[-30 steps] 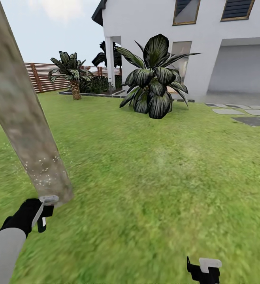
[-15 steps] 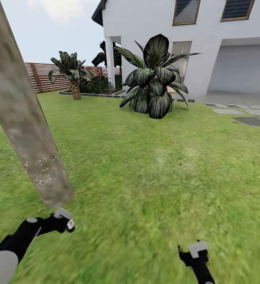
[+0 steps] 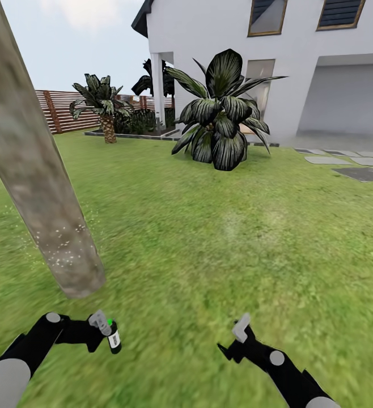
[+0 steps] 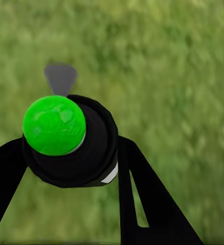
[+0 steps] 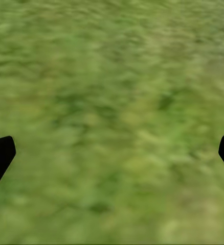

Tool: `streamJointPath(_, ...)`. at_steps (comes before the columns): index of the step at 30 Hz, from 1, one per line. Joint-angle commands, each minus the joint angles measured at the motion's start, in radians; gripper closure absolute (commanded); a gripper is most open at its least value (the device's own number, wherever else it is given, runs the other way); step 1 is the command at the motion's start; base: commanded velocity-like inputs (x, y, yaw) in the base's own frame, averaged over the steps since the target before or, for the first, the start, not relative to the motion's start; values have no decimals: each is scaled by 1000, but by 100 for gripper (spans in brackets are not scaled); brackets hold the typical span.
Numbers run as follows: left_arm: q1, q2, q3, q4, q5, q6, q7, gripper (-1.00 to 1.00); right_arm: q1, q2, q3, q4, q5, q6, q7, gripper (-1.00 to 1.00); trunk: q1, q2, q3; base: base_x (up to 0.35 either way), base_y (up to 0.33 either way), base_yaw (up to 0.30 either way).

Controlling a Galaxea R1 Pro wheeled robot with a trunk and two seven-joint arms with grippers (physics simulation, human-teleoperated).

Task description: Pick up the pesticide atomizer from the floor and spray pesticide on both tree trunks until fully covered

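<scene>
1. The sprayer [image 3: 113,338] is a small black bottle with a bright green cap and white label.
2. Left gripper [image 3: 103,330] jaws are clamped on it, low over the grass [image 3: 220,255] near the leaning trunk [image 3: 33,164].
3. Right gripper [image 3: 236,338] jaws are apart.

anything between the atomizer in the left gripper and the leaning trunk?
Nothing visible. The left gripper holds the atomizer just short of the leaning tree trunk; between them lies bare grass. The right gripper hangs open off to the side.
</scene>
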Motion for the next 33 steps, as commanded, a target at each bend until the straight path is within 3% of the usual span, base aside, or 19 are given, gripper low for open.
streamJointPath(1,2,5,12,2,-9,-4,-9,100,0,5,-4,6,10,-11,-7,-100,0,0,-1,0,0,0)
streamJointPath(3,5,16,19,7,-23,-14,-13,100,1,17,-15,13,12,-22,-19,-100,0,0,-1,0,0,0)
streamJointPath(6,6,30,1,8,-34,-17,-14,100,1,33,-13,13,15,-23,-21,-100,0,0,-1,0,0,0)
streamJointPath(15,-13,-19,-49,-5,-62,-2,-26,100,-1,56,37,-30,22,-21,30,-100,0,0,-1,0,0,0)
streamJointPath(16,-14,-110,-174,-7,-132,-1,-27,100,-1,57,44,-138,32,-20,352,-100,0,0,-1,0,0,0)
streamJointPath(18,-19,-150,-177,-9,-208,-1,-29,100,-2,58,44,-191,58,1,424,-100,0,0,-1,0,0,0)
streamJointPath(20,-32,-166,-177,-7,-235,-1,-30,100,-2,59,44,-212,65,25,440,-100,0,0,-1,0,0,0)
streamJointPath(21,-37,-169,-178,-7,-240,-1,-36,100,-2,59,44,-216,66,31,443,100,0,0,-1,0,0,0)
streamJointPath(25,-50,-176,-178,-9,-247,-1,-81,100,-2,63,44,-222,68,40,448,100,0,0,-1,0,0,0)
streamJointPath(30,-52,-207,-184,-8,-248,-4,-89,100,-2,99,46,-239,71,42,449,100,0,0,-1,0,0,0)
streamJointPath(31,-52,-219,-195,-8,-252,-4,-89,100,-2,102,55,-250,71,42,449,100,0,0,-1,0,0,0)
streamJointPath(33,-52,-250,-232,-9,-264,-3,-89,100,-2,107,110,-277,70,59,449,100,0,0,-1,0,0,0)
